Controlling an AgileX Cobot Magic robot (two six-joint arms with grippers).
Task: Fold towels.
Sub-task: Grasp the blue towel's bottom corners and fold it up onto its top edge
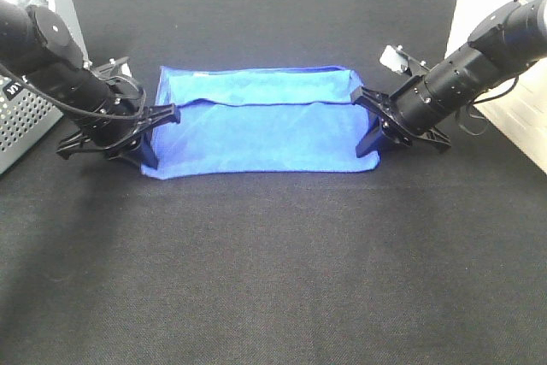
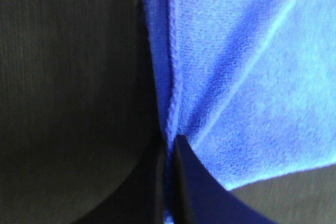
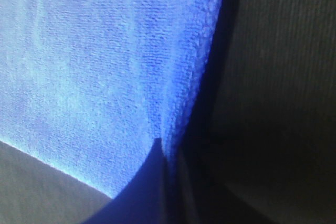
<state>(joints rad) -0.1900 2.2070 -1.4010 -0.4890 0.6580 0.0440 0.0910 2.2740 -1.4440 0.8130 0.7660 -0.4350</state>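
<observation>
The royal-blue towel (image 1: 265, 130) lies in the middle of the dark cloth, its far long edge folded over towards the near side into a band. My left gripper (image 1: 161, 134) sits at the towel's left short edge, and the left wrist view shows its fingertips (image 2: 181, 156) pinched together on the stitched hem of the towel (image 2: 247, 77). At the right short edge is my right gripper (image 1: 364, 124). In the right wrist view its fingers (image 3: 152, 166) are closed on the border of the towel (image 3: 94, 66). Both ends are slightly puckered where they are gripped.
A dark grey cloth (image 1: 273, 271) covers the table. A grey perforated plastic basket (image 1: 21, 126) stands at the left edge behind the left arm. A small white part sits on my right arm, and a pale surface (image 1: 526, 138) lies beyond the cloth's right edge.
</observation>
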